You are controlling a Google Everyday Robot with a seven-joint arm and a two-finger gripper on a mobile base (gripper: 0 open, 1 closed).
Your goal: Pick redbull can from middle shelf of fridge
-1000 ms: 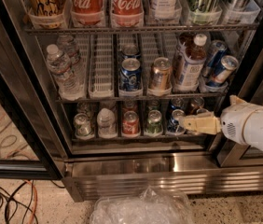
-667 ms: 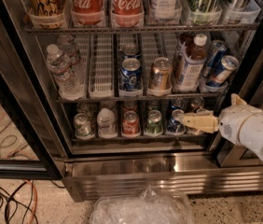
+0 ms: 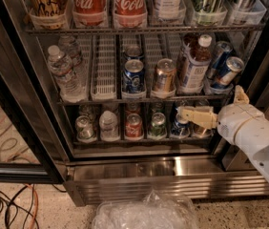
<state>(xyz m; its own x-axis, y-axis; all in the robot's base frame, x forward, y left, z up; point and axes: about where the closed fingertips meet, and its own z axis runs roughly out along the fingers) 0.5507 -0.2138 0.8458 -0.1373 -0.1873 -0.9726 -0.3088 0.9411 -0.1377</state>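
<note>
Two slim blue-and-silver redbull cans stand tilted at the right end of the middle shelf (image 3: pixel 139 100) of the fridge (image 3: pixel 163 168): one in front (image 3: pixel 229 70) and one behind it (image 3: pixel 219 56). My gripper (image 3: pixel 211 100) is at the right, just below and in front of them, level with the shelf's front rail. It is open and empty. One cream finger (image 3: pixel 196 116) points left in front of the lower shelf. The other (image 3: pixel 241 95) points up beside the front can.
On the middle shelf stand water bottles (image 3: pixel 65 73), white lane trays (image 3: pixel 104 66), a wide blue soda can (image 3: pixel 133 76), a gold can (image 3: pixel 164 75) and a white bottle (image 3: pixel 193 68). Small cans fill the lower rack (image 3: pixel 133 126). A plastic bag (image 3: pixel 144 213) and cables (image 3: pixel 5 209) lie on the floor.
My gripper and arm have moved a little up and to the left, closer to the right end of the middle shelf. Nothing on the shelves has moved.
</note>
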